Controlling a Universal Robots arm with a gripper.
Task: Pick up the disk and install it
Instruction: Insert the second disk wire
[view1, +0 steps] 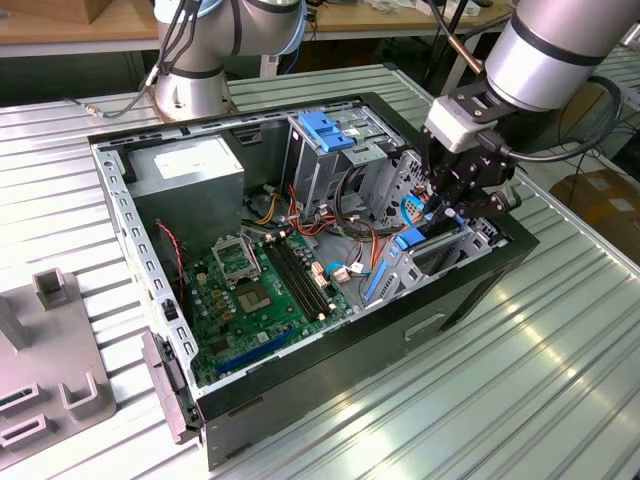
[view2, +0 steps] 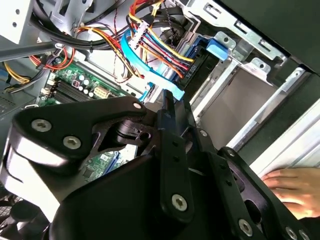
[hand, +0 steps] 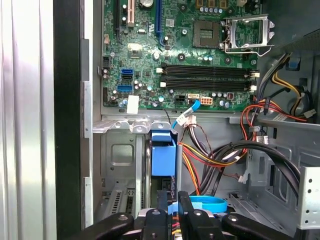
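The disk (view1: 412, 240) sits edge-up in the metal drive bay at the open computer case's corner on the exterior view's right, its blue rail showing. In the first wrist view the disk's blue end (hand: 162, 155) stands in the bay slot just ahead of the fingertips. In the second wrist view its dark body and blue rail (view2: 197, 62) lie in the bay beyond the fingers. My gripper (view1: 455, 200) hangs right over the bay, and its black fingers (view2: 169, 112) stand slightly apart, their tips at a light-blue cable (view2: 150, 70). I see nothing gripped between them.
The case (view1: 300, 385) lies open on a slatted metal table (view1: 520, 380), motherboard (view1: 265, 290) facing up. A chunky blue latch piece (view1: 325, 130) tops the upper drive cage. Bundled coloured wires (hand: 210, 155) crowd the bay. A person's hand (view2: 295, 185) rests outside the case. Grey fixtures (view1: 50, 380) stand on the exterior view's left.
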